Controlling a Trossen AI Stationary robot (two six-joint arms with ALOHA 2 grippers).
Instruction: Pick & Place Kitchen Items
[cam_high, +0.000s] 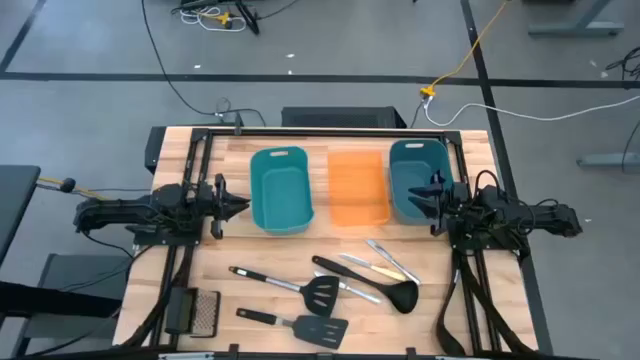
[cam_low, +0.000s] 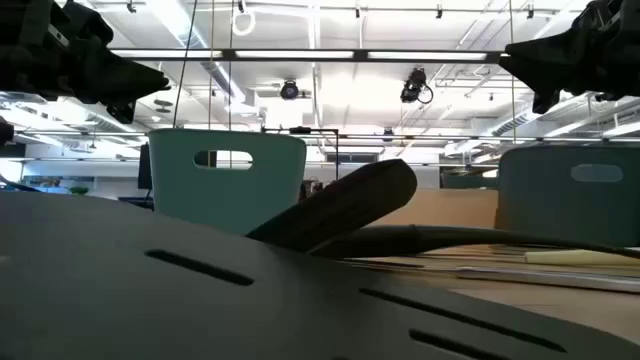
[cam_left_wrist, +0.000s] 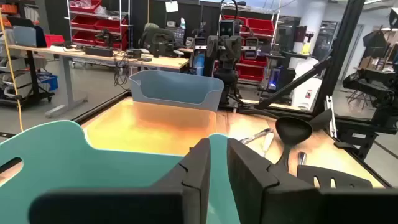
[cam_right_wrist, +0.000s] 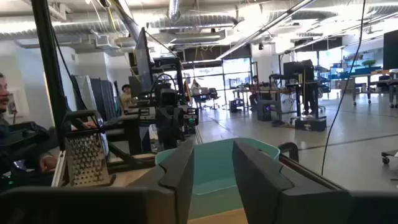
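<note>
Two black slotted spatulas (cam_high: 322, 293) (cam_high: 325, 330), a black ladle (cam_high: 380, 287), silver table knives (cam_high: 383, 252) and a small yellow-handled knife (cam_high: 388, 270) lie flat on the wooden table near its front edge. My left gripper (cam_high: 243, 207) hovers at the left, beside the left teal bin (cam_high: 280, 190). Its fingers (cam_left_wrist: 217, 146) stand a little apart and hold nothing. My right gripper (cam_high: 413, 197) hovers at the right, over the right teal bin (cam_high: 418, 175). Its fingers (cam_right_wrist: 213, 149) stand apart and hold nothing.
An orange bin (cam_high: 358, 187) stands between the two teal bins at mid-table. A small black-topped metal grater (cam_high: 205, 312) stands upright at the front left. A black frame runs around the table's edges. A person sits beyond the table in the right wrist view (cam_right_wrist: 12, 155).
</note>
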